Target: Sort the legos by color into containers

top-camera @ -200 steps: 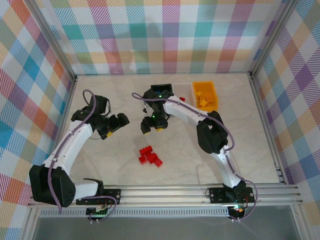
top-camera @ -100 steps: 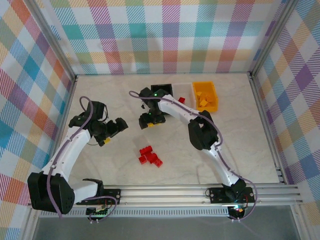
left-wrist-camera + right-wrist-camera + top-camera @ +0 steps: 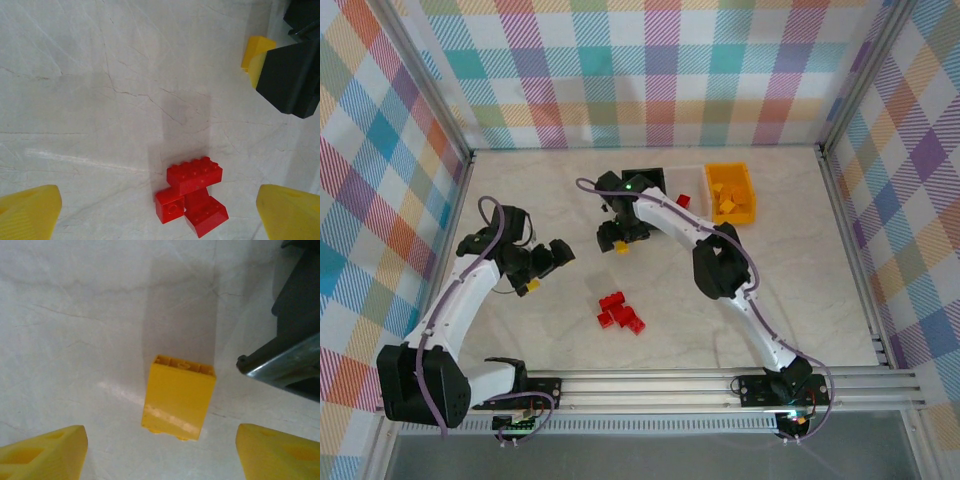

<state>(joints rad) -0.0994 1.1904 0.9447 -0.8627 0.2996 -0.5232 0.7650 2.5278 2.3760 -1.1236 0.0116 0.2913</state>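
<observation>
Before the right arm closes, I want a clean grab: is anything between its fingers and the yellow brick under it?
Nothing visible does. The yellow brick lies alone on the bare table between the open fingers of the right gripper, a gap on each side. A dark object sits off to the upper right, outside that gap.

The left arm curved up from the near edge of the table (image 3: 800, 280) toward its left side, the left gripper (image 3: 548, 268) tipped downward, fingers spread wide. The right arm extended toward the middle of the far edge, the right gripper (image 3: 618, 240) facing down, fingers parted
</observation>
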